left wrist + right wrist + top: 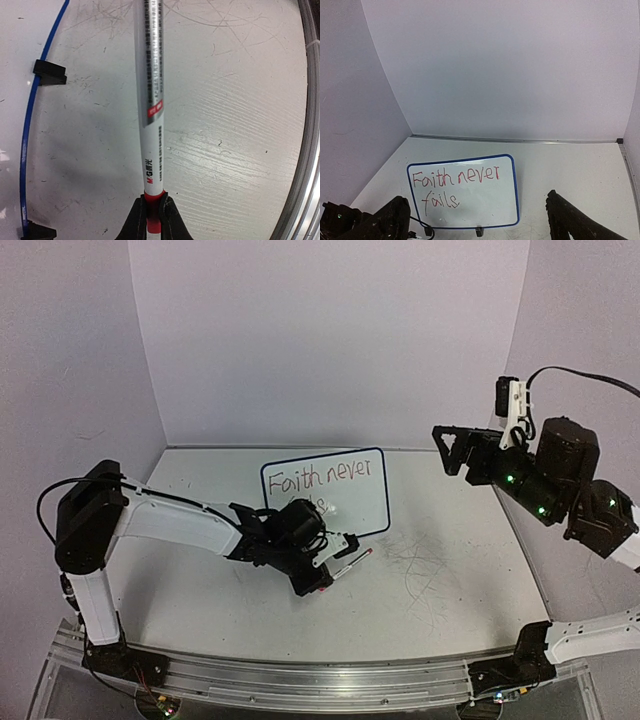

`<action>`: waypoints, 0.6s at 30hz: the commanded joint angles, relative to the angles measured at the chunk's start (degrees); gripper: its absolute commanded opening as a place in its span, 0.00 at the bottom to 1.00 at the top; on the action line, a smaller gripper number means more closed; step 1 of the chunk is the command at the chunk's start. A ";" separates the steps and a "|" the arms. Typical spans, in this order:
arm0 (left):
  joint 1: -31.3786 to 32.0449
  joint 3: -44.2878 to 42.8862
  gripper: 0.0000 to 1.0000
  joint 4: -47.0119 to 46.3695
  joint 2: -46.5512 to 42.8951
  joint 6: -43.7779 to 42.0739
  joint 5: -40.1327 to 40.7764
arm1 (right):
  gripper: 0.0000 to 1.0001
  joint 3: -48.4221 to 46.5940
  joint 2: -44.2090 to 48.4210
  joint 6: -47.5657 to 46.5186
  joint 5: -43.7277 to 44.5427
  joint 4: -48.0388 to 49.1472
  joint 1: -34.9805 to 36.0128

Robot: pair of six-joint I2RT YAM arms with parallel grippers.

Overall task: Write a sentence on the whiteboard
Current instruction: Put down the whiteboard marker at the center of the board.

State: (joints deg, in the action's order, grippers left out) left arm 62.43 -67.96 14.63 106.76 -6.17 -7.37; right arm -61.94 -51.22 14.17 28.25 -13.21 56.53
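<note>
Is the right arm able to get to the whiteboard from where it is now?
Probably yes. The right gripper hangs open, up to the right of the whiteboard, and nothing stands between them. The left gripper, shut on the marker, sits at the board's near edge.

Top external high behind both arm bases (105,650), facing forward and down over the whole table (450,590), left wrist very close above the table, sighting along a marker (150,100), right wrist raised at right, facing back wall (495,65), whiteboard (490,200) shared with top view
</note>
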 commanded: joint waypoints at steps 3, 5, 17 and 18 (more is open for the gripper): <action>0.55 -10.47 0.02 11.71 8.75 -1.64 1.69 | 0.96 1.27 2.79 -0.32 2.80 -0.06 0.15; 0.82 -11.99 0.02 12.70 10.06 -1.99 3.22 | 0.96 1.60 3.11 -0.30 2.96 -0.08 0.13; 0.94 -13.86 0.41 12.69 5.61 -0.50 10.64 | 0.98 2.17 3.96 -0.20 5.36 -0.06 0.13; 0.94 -14.09 0.46 12.63 4.23 -0.21 11.16 | 0.98 1.87 3.83 -0.53 6.05 -0.06 0.14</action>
State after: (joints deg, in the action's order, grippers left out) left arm 63.11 -79.48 26.64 117.05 -7.31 -0.72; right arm -59.44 -47.77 14.37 30.89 -14.28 56.53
